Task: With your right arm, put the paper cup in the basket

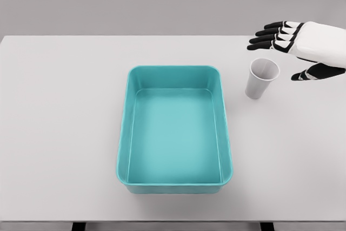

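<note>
A white paper cup (261, 78) stands upright on the table, just right of the teal basket (130, 106), which is a shallow rectangular bin with nothing in it. My right hand (281, 52) comes in from the right edge and hovers just right of and slightly behind the cup. Its fingers (268, 35) are spread and its thumb (305, 74) is held apart, with the cup's rim near the gap between them. The hand holds nothing and does not touch the cup. The left arm is out of view.
The white table (59, 133) carries only the basket and the cup. Its front edge runs along the bottom of the picture, and a grey wall rises behind its far edge.
</note>
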